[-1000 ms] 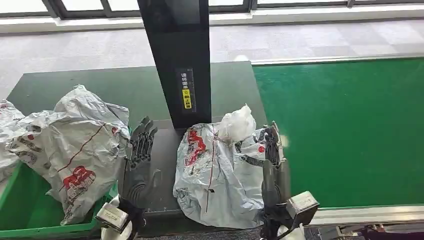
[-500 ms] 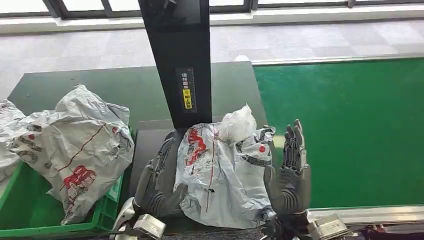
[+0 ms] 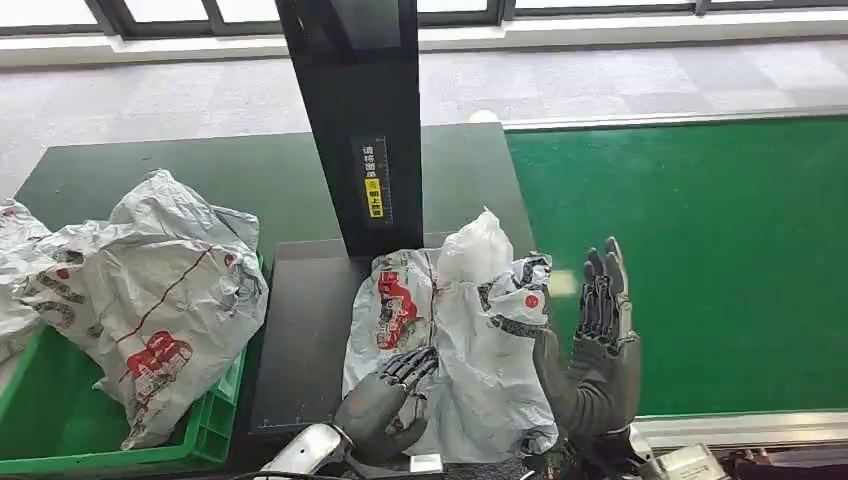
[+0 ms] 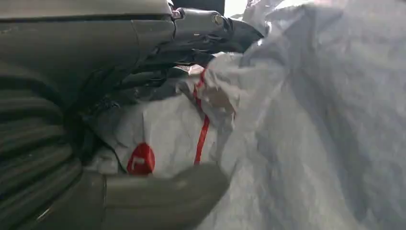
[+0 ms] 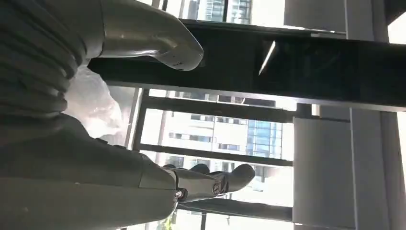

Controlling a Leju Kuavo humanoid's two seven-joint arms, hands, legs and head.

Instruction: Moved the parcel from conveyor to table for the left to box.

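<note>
The parcel [image 3: 455,335], a crumpled grey-white plastic bag with red print, lies on a dark plate [image 3: 300,330] in front of a black post. My left hand [image 3: 385,400] rests against its near left side, open, not gripping it. The left wrist view shows a fold of the parcel [image 4: 297,120] between the left hand's [image 4: 143,96] fingers and thumb. My right hand [image 3: 600,340] stands upright just right of the parcel, fingers spread, holding nothing. In the right wrist view the right hand [image 5: 72,143] has its thumb and fingers well apart against the windows.
A green crate [image 3: 60,440] at the left holds other bagged parcels [image 3: 150,290]. The black post [image 3: 355,120] rises behind the plate. The green conveyor belt [image 3: 700,260] runs along the right, with a metal rail at its near edge.
My left hand slid from the parcel's left flank to its near side and came down onto it, still open. The parcel bunched up taller. My right hand drew a little to the right, still spread.
</note>
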